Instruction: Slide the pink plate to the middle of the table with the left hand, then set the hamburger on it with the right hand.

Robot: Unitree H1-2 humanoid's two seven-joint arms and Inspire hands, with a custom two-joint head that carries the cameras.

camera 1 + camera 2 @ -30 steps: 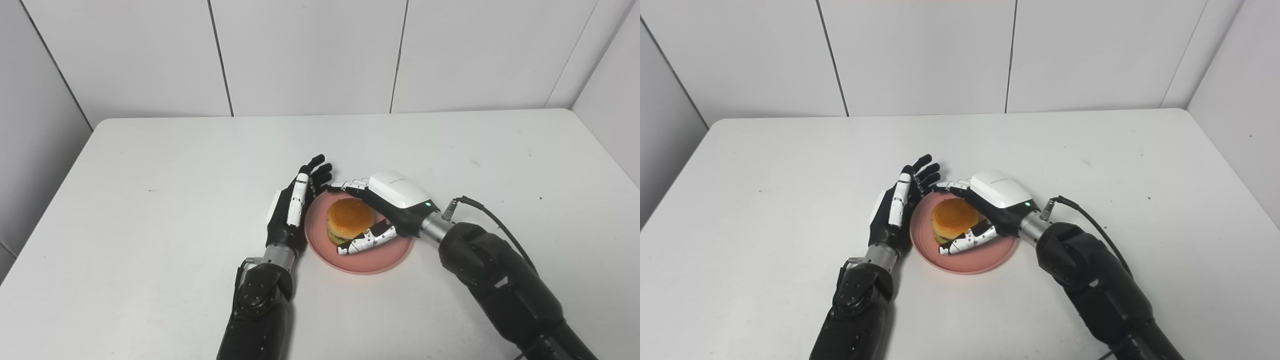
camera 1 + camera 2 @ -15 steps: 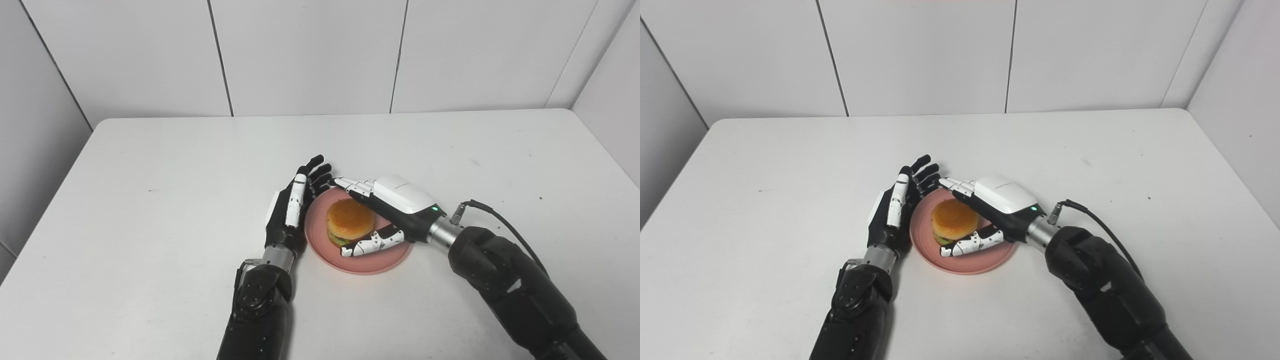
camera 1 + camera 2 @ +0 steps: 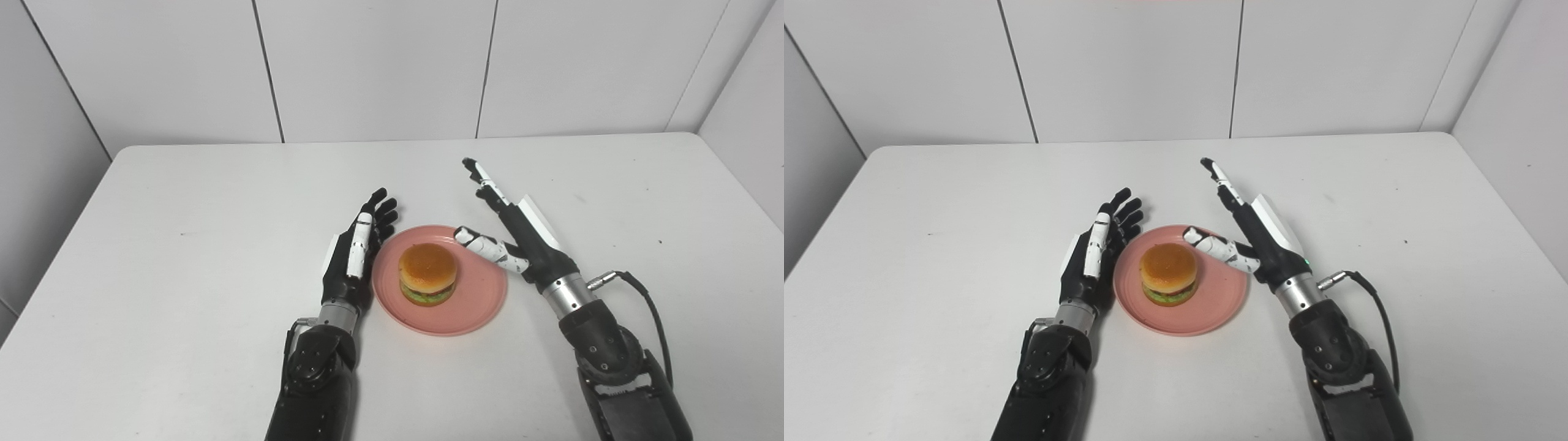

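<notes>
Wide white rectangular table (image 3: 184, 294) below white panelled walls. Round pink plastic plate (image 3: 478, 306) lies near the table's middle. Left hand (image 3: 354, 257), black with white panels, stands edge-on just beside the plate's left rim, fingers straight and slightly spread, holding nothing. Right hand (image 3: 520, 236) at the plate's right rim, fingers extended apart, empty. Small hamburger (image 3: 427, 274), orange bun over green lettuce, sits upright at plate centre.

Looks like a robot test cell or lab rather than a lived-in room. Plain white table (image 3: 184, 294) boxed in on the left, right and far sides by bare white wall panels (image 3: 373, 67) with thin dark seams. Black robot arms (image 3: 315, 380) reaching in from the near edge, one with an exposed cable (image 3: 649, 306).
</notes>
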